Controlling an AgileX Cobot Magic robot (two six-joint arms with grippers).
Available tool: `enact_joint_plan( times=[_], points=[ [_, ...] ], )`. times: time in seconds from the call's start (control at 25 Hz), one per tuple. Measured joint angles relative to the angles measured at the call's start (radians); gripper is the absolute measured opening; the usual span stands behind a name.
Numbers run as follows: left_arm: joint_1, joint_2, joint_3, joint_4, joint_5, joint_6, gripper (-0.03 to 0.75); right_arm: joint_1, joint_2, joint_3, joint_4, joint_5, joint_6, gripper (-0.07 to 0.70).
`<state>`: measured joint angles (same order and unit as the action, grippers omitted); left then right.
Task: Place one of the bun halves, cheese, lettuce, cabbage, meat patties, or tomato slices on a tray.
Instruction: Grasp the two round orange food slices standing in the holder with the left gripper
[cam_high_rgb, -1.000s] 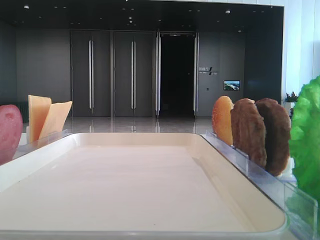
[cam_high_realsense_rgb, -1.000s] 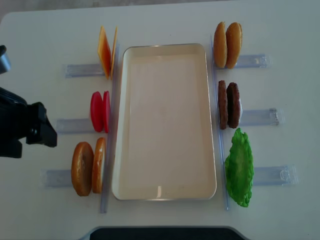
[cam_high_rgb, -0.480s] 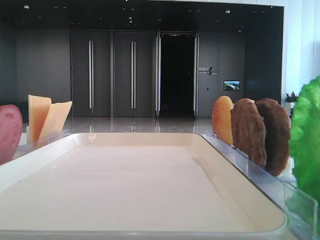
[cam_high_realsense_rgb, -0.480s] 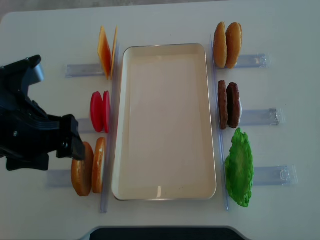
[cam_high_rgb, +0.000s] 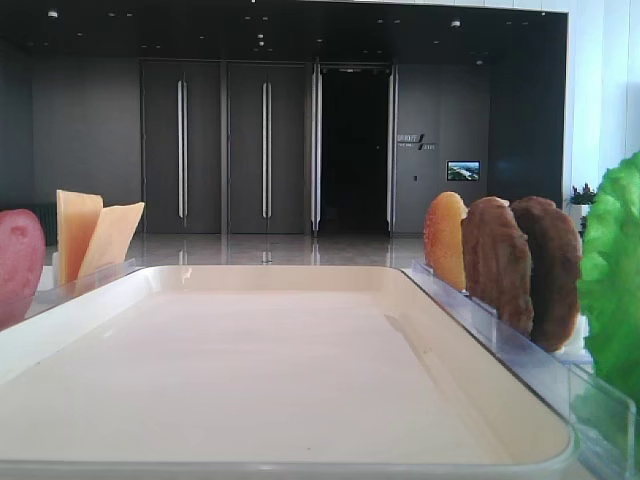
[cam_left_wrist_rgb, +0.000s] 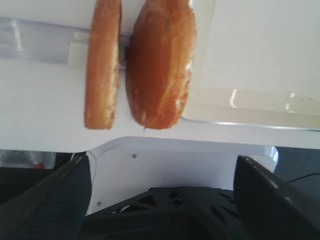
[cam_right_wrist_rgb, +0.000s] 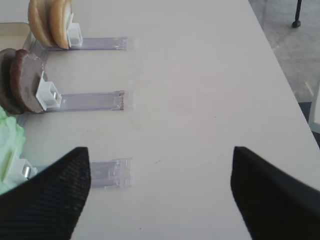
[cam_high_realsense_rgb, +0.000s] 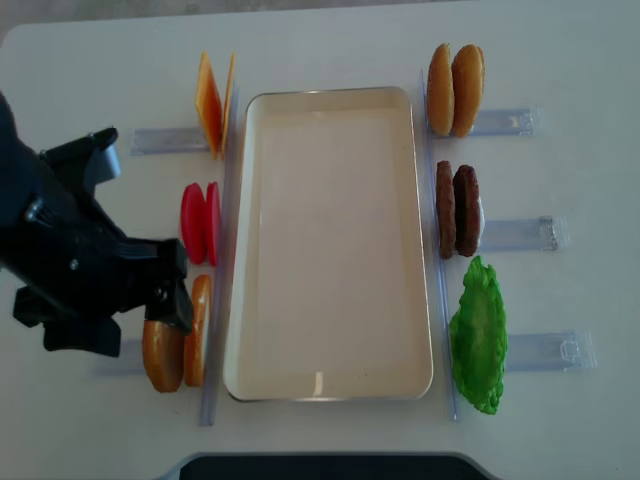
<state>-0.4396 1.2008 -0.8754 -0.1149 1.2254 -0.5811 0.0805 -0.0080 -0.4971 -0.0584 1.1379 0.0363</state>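
The cream tray (cam_high_realsense_rgb: 330, 93) lies bare in the middle. My left gripper (cam_high_realsense_rgb: 172, 285) hovers open over the two left bun halves (cam_high_realsense_rgb: 162, 362); in the left wrist view these bun halves (cam_left_wrist_rgb: 160, 65) stand on edge beyond my left gripper (cam_left_wrist_rgb: 161, 165), untouched. Tomato slices (cam_high_realsense_rgb: 200, 222) and cheese (cam_high_realsense_rgb: 212, 100) stand behind them. Right of the tray are more bun halves (cam_high_realsense_rgb: 455, 88), meat patties (cam_high_realsense_rgb: 458, 210) and lettuce (cam_high_realsense_rgb: 480, 335). My right gripper (cam_right_wrist_rgb: 160, 155) is open over bare table, holding nothing. No cabbage is in view.
Clear plastic holders (cam_high_realsense_rgb: 520, 233) stick out sideways from each food pair on both sides of the tray. The table's right edge (cam_right_wrist_rgb: 280, 75) runs close to my right gripper. A dark base (cam_high_realsense_rgb: 330, 466) sits at the front table edge.
My left arm has swung in from the left edge toward the tray and now covers part of the left bun halves. Its jaws stayed open. Nothing else moved.
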Motion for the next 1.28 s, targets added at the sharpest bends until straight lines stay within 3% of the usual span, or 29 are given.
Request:
enact_joint_plan(
  times=[0.16, 0.32, 0.64, 1.04, 1.28],
  points=[
    [0.0, 0.062, 0.0, -0.047, -0.067, 0.018, 0.692, 0.0, 0.0, 0.0, 0.0, 0.0, 0.0, 0.577],
    [0.0, 0.124, 0.0, -0.049, -0.073, 0.023, 0.692, 0.0, 0.0, 0.0, 0.0, 0.0, 0.0, 0.577],
    [0.0, 0.158, 0.0, -0.049, -0.157, 0.024, 0.692, 0.0, 0.0, 0.0, 0.0, 0.0, 0.0, 0.577],
    [0.0, 0.21, 0.0, -0.05, -0.166, 0.039, 0.692, 0.0, 0.0, 0.0, 0.0, 0.0, 0.0, 0.577],
    [0.0, 0.218, -0.001, -0.049, -0.2, 0.042, 0.692, 0.0, 0.0, 0.0, 0.0, 0.0, 0.0, 0.577]
  ],
)
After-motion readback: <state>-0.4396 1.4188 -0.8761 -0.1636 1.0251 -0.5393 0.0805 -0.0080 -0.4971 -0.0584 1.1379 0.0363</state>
